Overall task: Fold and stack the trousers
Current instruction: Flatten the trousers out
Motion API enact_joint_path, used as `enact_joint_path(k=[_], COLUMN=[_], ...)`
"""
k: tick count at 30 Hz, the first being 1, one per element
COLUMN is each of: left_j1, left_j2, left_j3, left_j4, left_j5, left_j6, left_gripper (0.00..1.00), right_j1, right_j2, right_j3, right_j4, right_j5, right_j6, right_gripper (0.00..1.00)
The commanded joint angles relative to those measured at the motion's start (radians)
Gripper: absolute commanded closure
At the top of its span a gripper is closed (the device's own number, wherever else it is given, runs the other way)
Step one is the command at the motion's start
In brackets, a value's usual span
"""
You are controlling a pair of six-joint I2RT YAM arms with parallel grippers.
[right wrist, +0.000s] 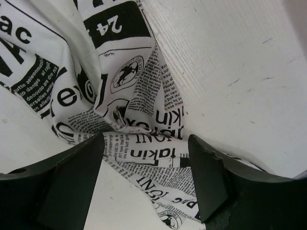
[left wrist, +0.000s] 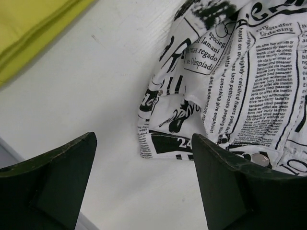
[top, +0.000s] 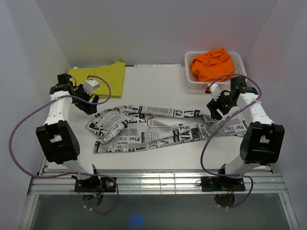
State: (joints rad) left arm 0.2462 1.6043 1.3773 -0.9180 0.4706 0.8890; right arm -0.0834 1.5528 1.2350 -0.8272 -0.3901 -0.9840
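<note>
The newspaper-print trousers lie crumpled across the middle of the table, waistband to the left, legs to the right. My left gripper is open well above the table beside the waistband corner, holding nothing. My right gripper is open over the leg end, with cloth lying between its jaws but not pinched. The yellow trousers lie folded at the back left, and show in the left wrist view. The orange trousers sit bunched in the basket.
A white plastic lattice basket stands at the back right. White walls enclose the table on three sides. Both arms' cables loop over the table's sides. A metal rail runs along the near edge.
</note>
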Motion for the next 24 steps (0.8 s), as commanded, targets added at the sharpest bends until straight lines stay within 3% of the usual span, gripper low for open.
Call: enact_joint_path(k=[1, 9, 14, 16, 18, 19, 20, 24], left_j1=[0.039, 0.125, 0.123, 0.123, 0.123, 0.125, 0.13, 0.163], left_j2=[0.075, 0.22, 0.243, 0.262, 0.284, 0.287, 0.289, 0.267], left_j3=[-0.02, -0.069, -0.141, -0.152, -0.144, -0.136, -0.117, -0.023], left_j4=[0.005, 0.01, 0.016, 0.031, 0.047, 0.054, 0.062, 0.062], left_j5=[0.037, 0.06, 0.095, 0.094, 0.074, 0.06, 0.05, 0.005], left_j6=[-0.077, -0.078, -0.051, -0.064, -0.073, -0.085, -0.091, -0.076], left_gripper=[0.11, 0.37, 0.47, 0.59, 0.76, 0.98, 1.0, 1.0], right_j1=[0.042, 0.16, 0.188, 0.188, 0.188, 0.188, 0.188, 0.188], right_j2=[0.024, 0.128, 0.182, 0.207, 0.23, 0.234, 0.237, 0.198], right_j3=[0.011, 0.026, 0.024, 0.021, 0.026, 0.032, 0.043, 0.046], right_j4=[0.104, 0.146, 0.177, 0.212, 0.23, 0.234, 0.237, 0.22], right_j5=[0.034, 0.079, 0.117, 0.151, 0.177, 0.181, 0.188, 0.211], right_j6=[0.056, 0.062, 0.061, 0.068, 0.071, 0.074, 0.08, 0.09], right_gripper=[0.22, 0.15, 0.14, 0.14, 0.19, 0.25, 0.41, 0.55])
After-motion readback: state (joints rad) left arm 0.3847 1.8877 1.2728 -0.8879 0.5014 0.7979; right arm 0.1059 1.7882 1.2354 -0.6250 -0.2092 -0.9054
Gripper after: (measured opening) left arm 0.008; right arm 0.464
